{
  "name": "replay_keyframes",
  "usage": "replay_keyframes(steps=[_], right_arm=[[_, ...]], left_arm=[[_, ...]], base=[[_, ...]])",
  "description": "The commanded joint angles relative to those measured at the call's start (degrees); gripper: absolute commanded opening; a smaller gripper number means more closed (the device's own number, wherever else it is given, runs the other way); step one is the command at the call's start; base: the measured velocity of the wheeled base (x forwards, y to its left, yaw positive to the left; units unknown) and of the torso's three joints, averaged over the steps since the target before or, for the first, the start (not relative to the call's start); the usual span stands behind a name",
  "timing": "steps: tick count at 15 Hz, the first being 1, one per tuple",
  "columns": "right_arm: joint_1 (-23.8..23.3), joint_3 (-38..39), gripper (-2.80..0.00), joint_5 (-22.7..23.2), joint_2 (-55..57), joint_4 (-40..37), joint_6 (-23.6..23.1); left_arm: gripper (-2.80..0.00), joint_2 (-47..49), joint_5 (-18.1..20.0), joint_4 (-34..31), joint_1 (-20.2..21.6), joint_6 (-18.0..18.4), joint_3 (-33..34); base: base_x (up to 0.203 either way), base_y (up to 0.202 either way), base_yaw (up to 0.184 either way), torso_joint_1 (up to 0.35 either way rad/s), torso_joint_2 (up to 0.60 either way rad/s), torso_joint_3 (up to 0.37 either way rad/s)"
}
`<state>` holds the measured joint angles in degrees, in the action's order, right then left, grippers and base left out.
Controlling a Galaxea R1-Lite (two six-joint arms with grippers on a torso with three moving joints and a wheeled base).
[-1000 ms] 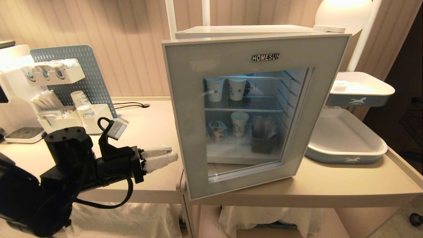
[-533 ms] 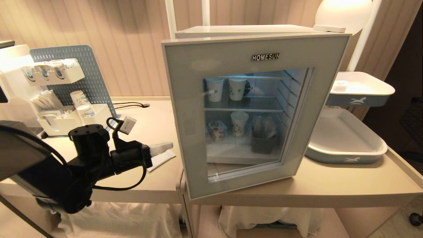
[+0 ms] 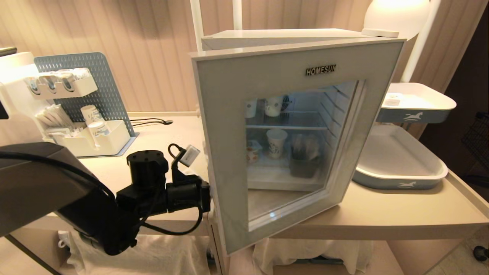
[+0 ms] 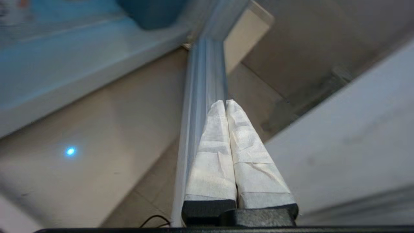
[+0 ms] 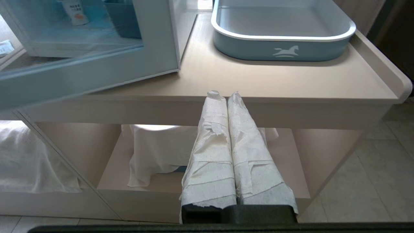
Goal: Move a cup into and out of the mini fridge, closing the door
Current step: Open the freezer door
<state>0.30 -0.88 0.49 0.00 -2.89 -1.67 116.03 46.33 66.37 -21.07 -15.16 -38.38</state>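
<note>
The mini fridge [image 3: 275, 36] stands on the table with its glass door [image 3: 229, 126] swung partly outward at its left edge. Through the glass the cup [image 3: 252, 151], a small white tub with an orange mark, sits on the lower shelf, half hidden by the door frame. My left gripper [image 4: 225, 103] is shut with nothing between its fingers, which lie along the door's inner edge strip [image 4: 203, 97]. In the head view its black body [image 3: 187, 196] sits against the door's left edge and the fingertips are hidden behind it. My right gripper [image 5: 226, 94] hangs shut and empty below the table's front edge.
Taller paper cups [image 3: 276, 142] and a dark bin [image 3: 303, 160] are inside the fridge. Two blue-grey trays [image 3: 399, 168] stand to its right. An organiser with cups [image 3: 95, 133] and a pegboard stand at the left. White cloth [image 5: 155, 152] lies on the shelf under the table.
The left gripper shut its fingers and moved right, into the gap at the door's left edge. The door, nearly closed before, has swung outward. The right arm has not moved.
</note>
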Motion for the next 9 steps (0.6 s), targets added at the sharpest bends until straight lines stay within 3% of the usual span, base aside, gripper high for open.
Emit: replay_keyframes(steps=[1,9], right_arm=[[0.05,0.0,-2.8,0.04,0.09,-0.01,0.0],[0.05,0.09,-2.8,0.04,0.09,-0.01,0.0]], left_arm=[[-2.8,-3.8,0.5,0.41,-1.7,-0.02,1.98],[-2.8,-11.07,1.23,-6.24,-20.1,0.81,4.04]], base=[[0.0,0.0,0.0,0.0,0.0,0.0],[0.0,0.0,0.0,0.0,0.0,0.0]])
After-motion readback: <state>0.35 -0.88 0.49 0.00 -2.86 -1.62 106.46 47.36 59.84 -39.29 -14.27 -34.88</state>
